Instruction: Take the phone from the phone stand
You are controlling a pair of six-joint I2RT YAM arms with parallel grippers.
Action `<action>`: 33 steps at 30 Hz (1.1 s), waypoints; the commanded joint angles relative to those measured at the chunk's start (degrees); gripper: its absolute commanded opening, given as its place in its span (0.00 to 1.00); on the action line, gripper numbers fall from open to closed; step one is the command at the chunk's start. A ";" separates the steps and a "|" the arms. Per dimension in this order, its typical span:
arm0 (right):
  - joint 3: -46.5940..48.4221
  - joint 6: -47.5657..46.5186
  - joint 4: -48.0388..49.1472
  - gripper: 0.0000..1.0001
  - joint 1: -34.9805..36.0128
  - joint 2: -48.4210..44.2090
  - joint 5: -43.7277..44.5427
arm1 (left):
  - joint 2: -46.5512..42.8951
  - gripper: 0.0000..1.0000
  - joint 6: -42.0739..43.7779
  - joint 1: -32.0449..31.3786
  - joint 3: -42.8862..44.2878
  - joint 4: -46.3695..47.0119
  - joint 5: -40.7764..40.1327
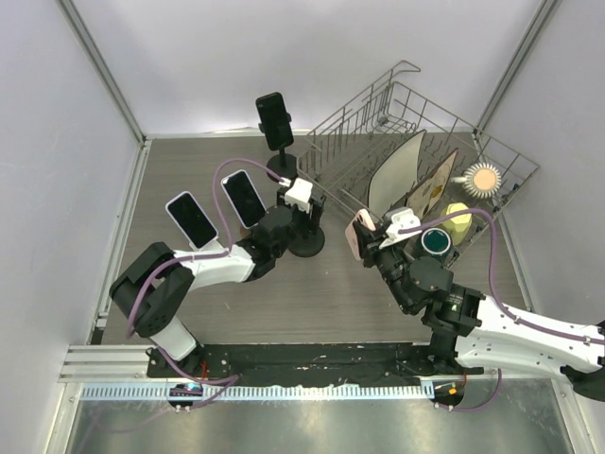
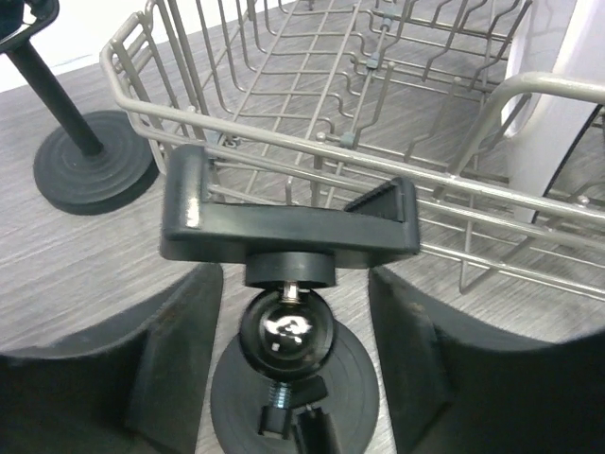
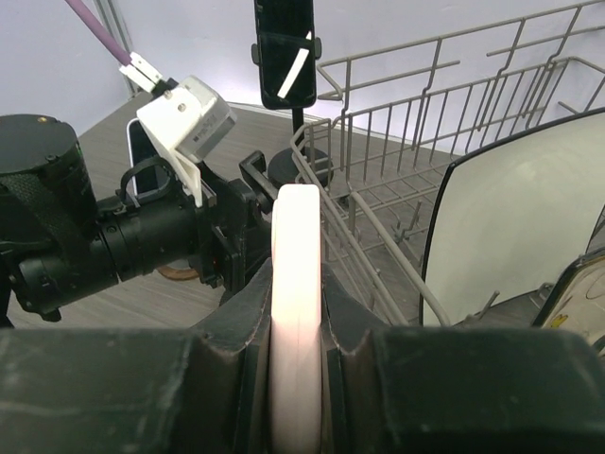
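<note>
The right gripper (image 3: 296, 326) clamped the phone (image 3: 296, 236) by its flat faces; it looked light, stiff, probably slick. The left gripper (image 2: 295, 336) stood open around the empty phone stand (image 2: 288, 222).

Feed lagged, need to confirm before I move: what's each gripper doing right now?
Left gripper: open, jaws either side of the empty phone stand, not gripping it.
Right gripper: closed on the pink phone, held edge-on.
</note>
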 commanded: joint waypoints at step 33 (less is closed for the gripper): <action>24.66 51.32 -33.52 0.01 0.04 16.23 8.38 | -14.47 0.93 29.79 -37.61 -4.96 8.29 -33.80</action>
